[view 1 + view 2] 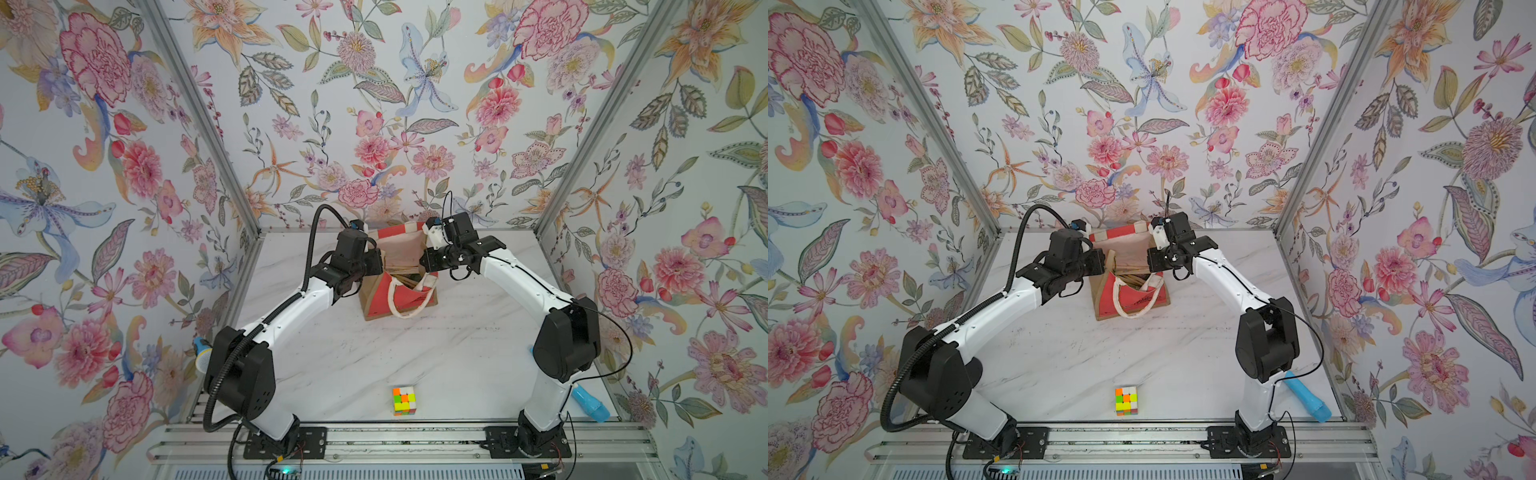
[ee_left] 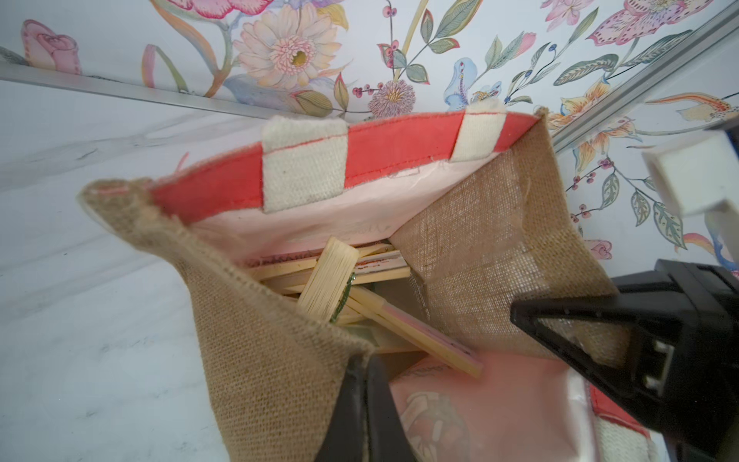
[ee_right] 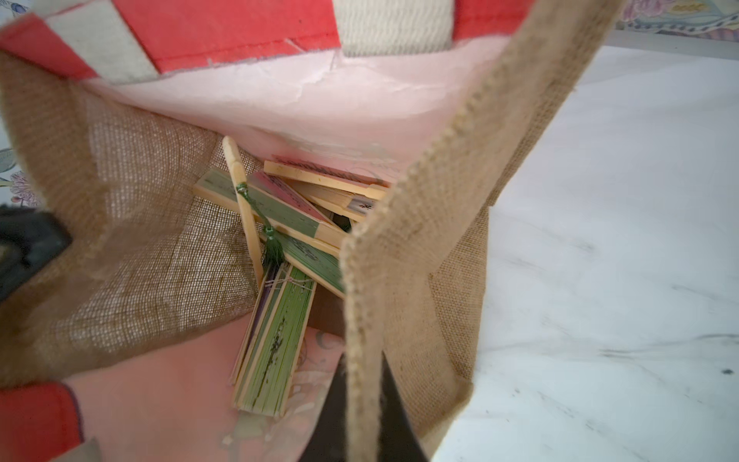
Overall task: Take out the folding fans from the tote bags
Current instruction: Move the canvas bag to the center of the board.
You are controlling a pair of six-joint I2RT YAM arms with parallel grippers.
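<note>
Pull outward gently with your left fingers [image 2: 344, 424], which are pressed together on the jute rim of the bag [image 1: 374, 305] at its left side wall. I judge the step in hand to be spreading the mouth wide. Draw sideways and level, not up, or the bag will lift off the worktop [image 1: 374, 361] and the wall will fold in.

The fans [image 3: 276, 352] all lie inside, heaped criss-cross on the bottom; none is out on the worktop. One bamboo end [image 2: 328, 284] props up above the heap and looks the easiest first pick. Mind the white rope handle [image 1: 392, 301] drooping over the near face.

Your right fingers [image 3: 332, 408] are likewise clamped on the jute rim of the right side wall. Match the pull on both sides so the mouth opens square. One side must let go before any fan can come out, so make sure the other pinch is firm first.

Your left arm [image 1: 291, 307] reaches from the near left, elbow up, wrist tipped down over the left rim. Your right arm [image 1: 519, 282] mirrors it from the near right, wrist turned inward at the right rim
</note>
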